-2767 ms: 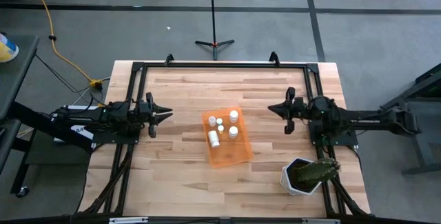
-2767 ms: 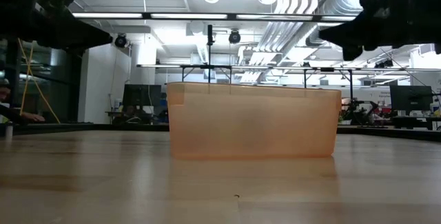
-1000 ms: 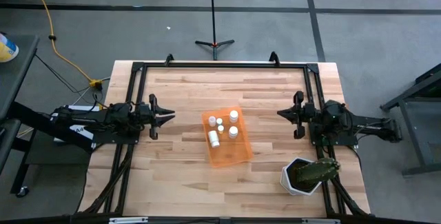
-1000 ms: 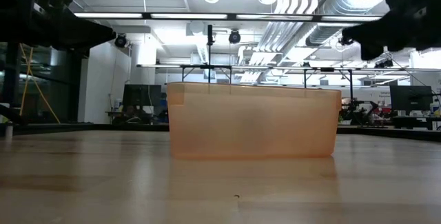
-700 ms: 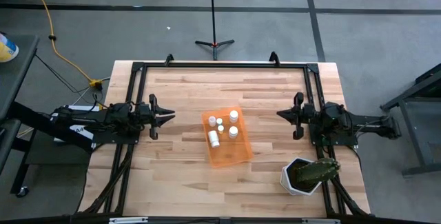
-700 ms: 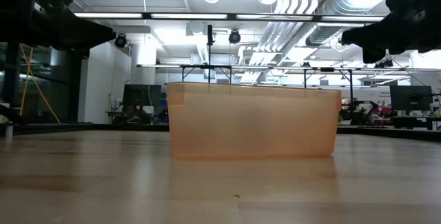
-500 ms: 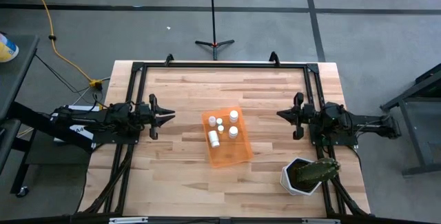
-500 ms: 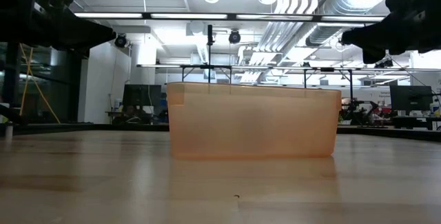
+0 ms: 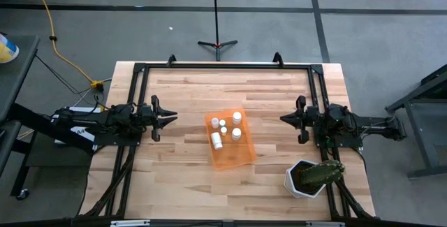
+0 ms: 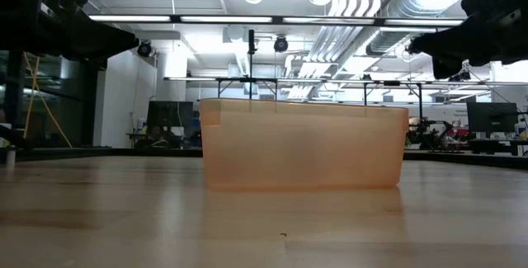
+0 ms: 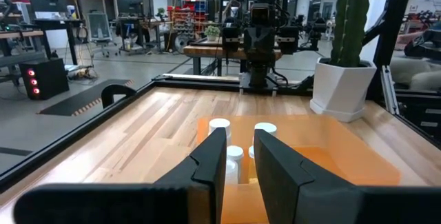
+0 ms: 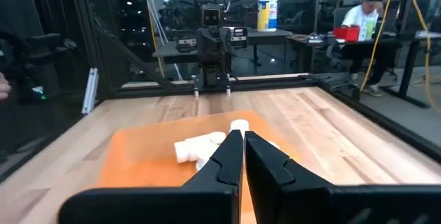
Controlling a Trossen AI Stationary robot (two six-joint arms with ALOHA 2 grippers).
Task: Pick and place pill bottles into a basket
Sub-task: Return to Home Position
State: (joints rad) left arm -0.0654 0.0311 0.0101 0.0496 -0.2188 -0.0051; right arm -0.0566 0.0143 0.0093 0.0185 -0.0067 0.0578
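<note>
The translucent orange basket (image 9: 242, 160) stands on the middle of the wooden table; it also shows in the low view (image 10: 301, 144). Several small white pill bottles (image 9: 223, 124) are in its far half: most stand upright and one (image 9: 217, 140) lies on its side. My left gripper (image 9: 174, 117) hovers left of the basket, pointing at it, fingers a little apart and empty (image 11: 239, 138). My right gripper (image 9: 281, 117) hovers right of the basket, pointing at it, fingers together and empty (image 12: 244, 136). Both are raised above the table.
A white pot with a green cactus (image 9: 307, 177) stands at the table's near right corner, close to my right arm. A black rail frame (image 9: 140, 66) runs along the table's edges. Bare wood lies around the basket. A person sits far off in the room (image 12: 362, 17).
In the last second both grippers have kept nearly still. Before that, my right gripper drew back from the basket toward the table's right edge. The basket and bottles have not moved.
</note>
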